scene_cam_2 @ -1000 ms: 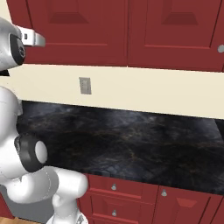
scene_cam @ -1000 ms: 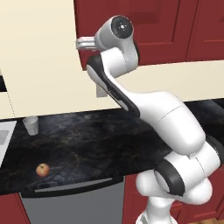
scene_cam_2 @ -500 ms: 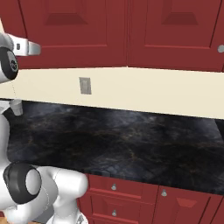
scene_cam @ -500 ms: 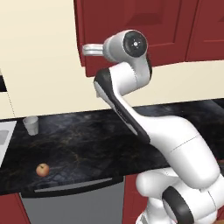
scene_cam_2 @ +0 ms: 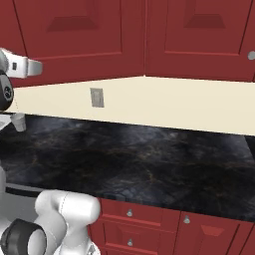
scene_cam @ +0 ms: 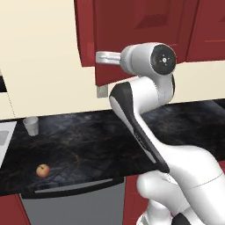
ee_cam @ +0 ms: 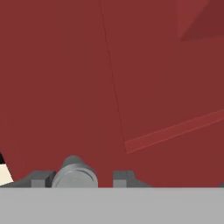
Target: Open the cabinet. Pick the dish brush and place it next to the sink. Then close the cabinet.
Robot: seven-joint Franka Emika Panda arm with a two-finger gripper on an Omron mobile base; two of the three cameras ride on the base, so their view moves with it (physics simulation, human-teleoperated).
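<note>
Hand view: I see the cabinet (ee_cam: 144,78) door filling my sight, its round grey knob (ee_cam: 74,176) between the tips of my hand (ee_cam: 83,178).
Hand state: fingers flank the knob; a firm grip I cannot tell.
Door: glossy dark red, raised panel.
Desk (scene_cam: 88,145): black marbled stone, carrying a red apple (scene_cam: 42,170) and a translucent cup (scene_cam: 31,125).
Wall: plain cream.

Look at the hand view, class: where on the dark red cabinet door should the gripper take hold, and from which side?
Grip the small round grey knob, the door's one protruding part. Come straight at the door's face, one finger to each side; the gripper already sits that way, fingertips flanking it.
</note>
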